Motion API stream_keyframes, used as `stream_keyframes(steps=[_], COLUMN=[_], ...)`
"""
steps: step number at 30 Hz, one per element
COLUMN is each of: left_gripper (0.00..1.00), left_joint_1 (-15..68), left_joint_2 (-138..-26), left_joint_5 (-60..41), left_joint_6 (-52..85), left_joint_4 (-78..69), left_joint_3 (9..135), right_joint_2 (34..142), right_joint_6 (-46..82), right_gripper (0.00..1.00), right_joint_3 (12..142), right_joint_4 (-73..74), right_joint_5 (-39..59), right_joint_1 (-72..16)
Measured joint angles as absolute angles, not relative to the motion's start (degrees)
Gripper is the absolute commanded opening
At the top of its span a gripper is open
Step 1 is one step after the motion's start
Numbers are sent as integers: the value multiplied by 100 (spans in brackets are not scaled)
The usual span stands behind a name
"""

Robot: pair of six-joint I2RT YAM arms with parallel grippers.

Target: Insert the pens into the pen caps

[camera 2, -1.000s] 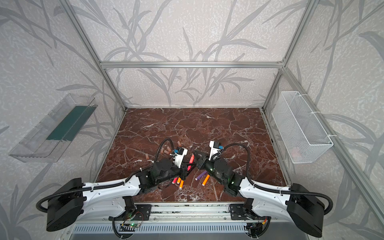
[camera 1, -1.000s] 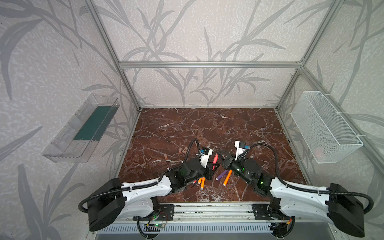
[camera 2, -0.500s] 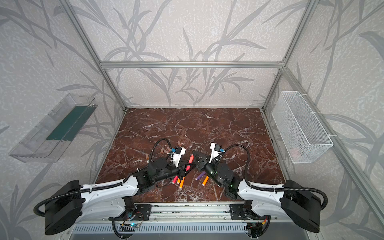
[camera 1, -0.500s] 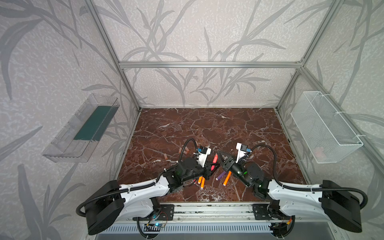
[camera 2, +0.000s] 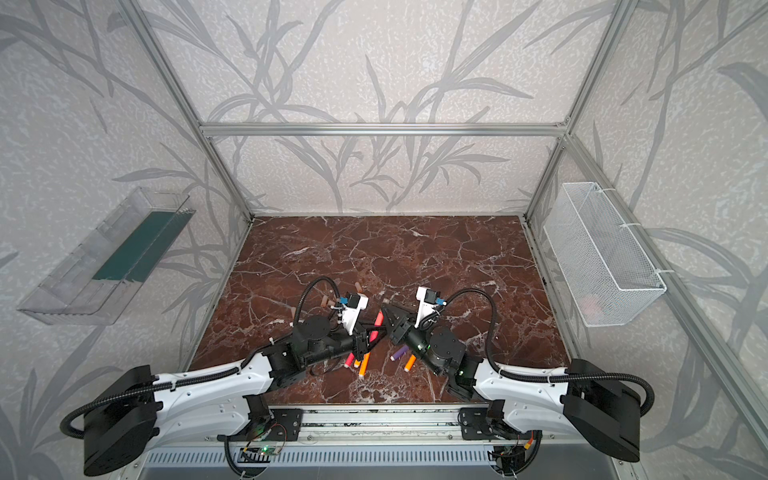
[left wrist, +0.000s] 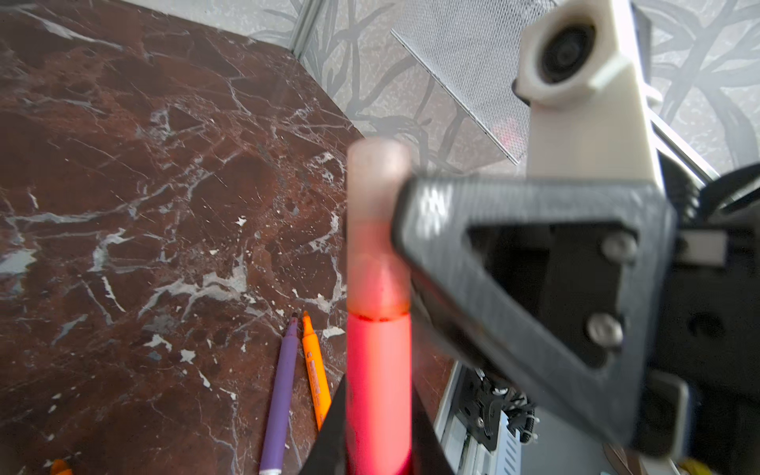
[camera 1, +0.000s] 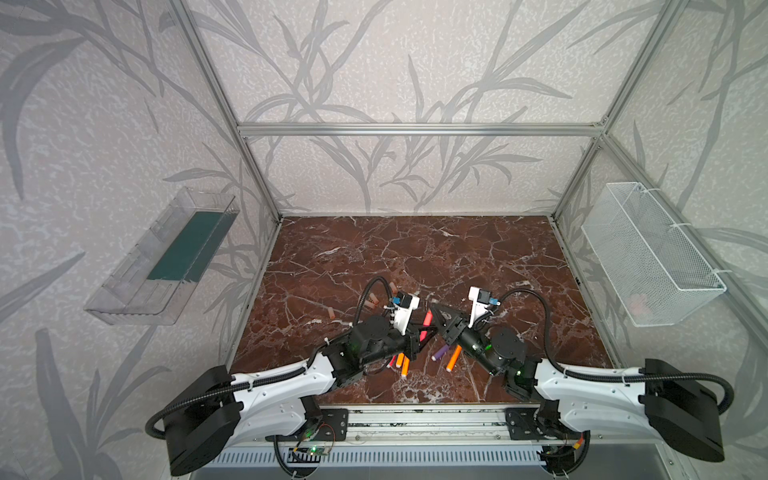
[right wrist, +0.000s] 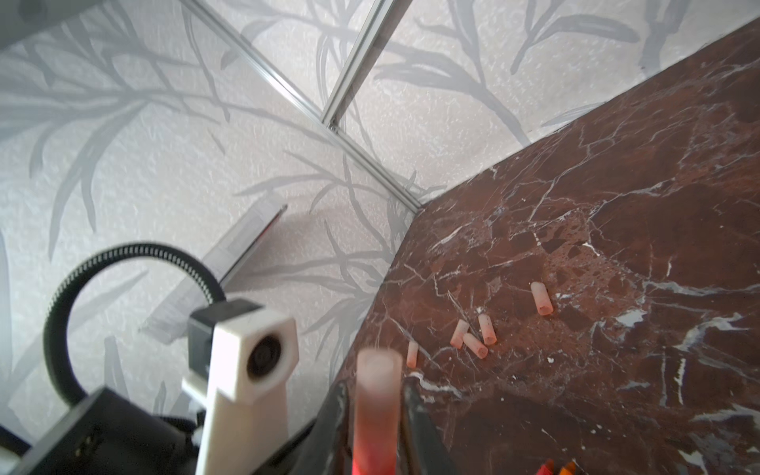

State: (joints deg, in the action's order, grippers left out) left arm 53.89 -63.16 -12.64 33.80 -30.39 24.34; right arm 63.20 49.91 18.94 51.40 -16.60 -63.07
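Observation:
A pink-red pen (left wrist: 378,370) stands in my left gripper (left wrist: 378,427), which is shut on its barrel. A pale peach pen cap (left wrist: 378,230) sits over the pen's tip. My right gripper (right wrist: 376,411) brackets that cap (right wrist: 376,395), its fingers (right wrist: 415,419) a narrow gap away on each side, so it is open. In both top views the two grippers meet mid-table around the pen (camera 1: 426,322) (camera 2: 377,322). Several loose caps (right wrist: 475,345) lie behind them. Other pens lie in front: one purple (camera 1: 439,353), three orange (camera 1: 454,358) and one red.
A white wire basket (camera 1: 648,257) hangs on the right wall and a clear tray (camera 1: 166,257) on the left wall. The marble table (camera 1: 415,249) ends at a metal rail (camera 1: 415,415) in front.
The right gripper's jaws have parted slightly from the cap they were shut on. Both wrists have shifted a little while staying together around the capped pen.

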Motion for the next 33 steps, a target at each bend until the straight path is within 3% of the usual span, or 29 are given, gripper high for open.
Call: stream_keyframes(steps=[7,10,20,28,33], left_gripper=[0,0,0,0,0], left_joint_1=[5315,5328,5485,5540,5546], left_joint_2=[-6307,-6302,-6302,-6340,-6394], left_joint_5=[-1170,-1190,-1341,-1409,-1452], left_joint_6=[3120,2995,2679,2648,2650], left_joint_4=[-2899,-2845,-2738,-2740,-2740], left_joint_3=[2438,2438,2438,2440,2440], right_joint_2=[5260,4775,4694,5411,5883], right_joint_6=[4893,4772,4320,4405,4480], right_gripper=[76,83,88,88,69], right_joint_3=[2338,2338,2707,3114,3286], right_joint_4=[3140,2707,1909,1761,1756], right_joint_5=[-2032,-2305,-2539,-2130,-1855], right_joint_1=[-6440,-6440,-6257,-5815,-5629])
